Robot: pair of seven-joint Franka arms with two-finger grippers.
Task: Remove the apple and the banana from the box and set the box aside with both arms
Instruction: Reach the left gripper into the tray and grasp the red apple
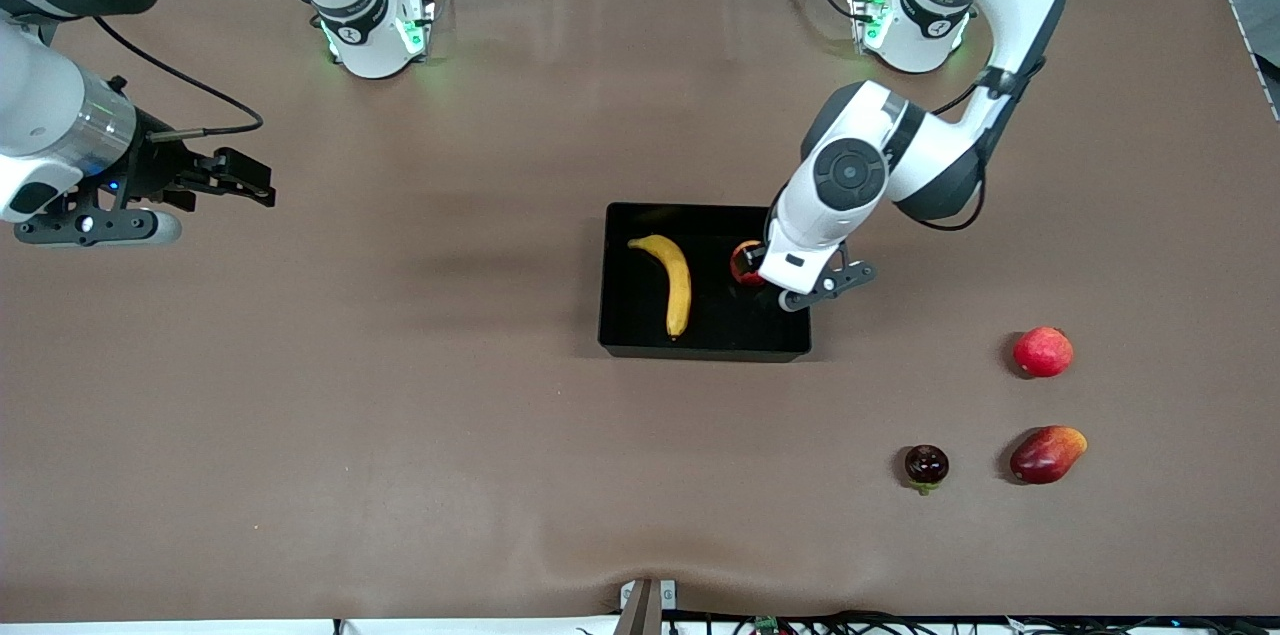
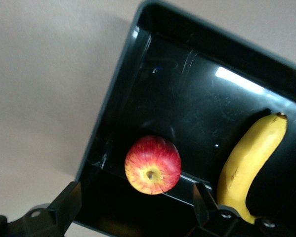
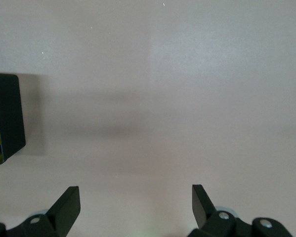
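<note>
I am holding my left gripper (image 2: 137, 210) over the black box (image 1: 620, 315), above the end nearest the left arm's base, with its fingers (image 2: 63, 205) spread wide and gripping nothing. The apple (image 2: 153, 164) is lying in the box between them and below, close to the box's wall at that end, with a strip of bare floor showing around it. The banana (image 1: 672, 280) is resting crosswise in the box too, toward the right arm's end, apart from the apple. Bare brown table (image 1: 400, 415) is lying open all around the box. My right gripper (image 1: 235, 177) is waiting over the table well away from the box, toward the right arm's end, fingers (image 3: 66, 207) parted and empty.
</note>
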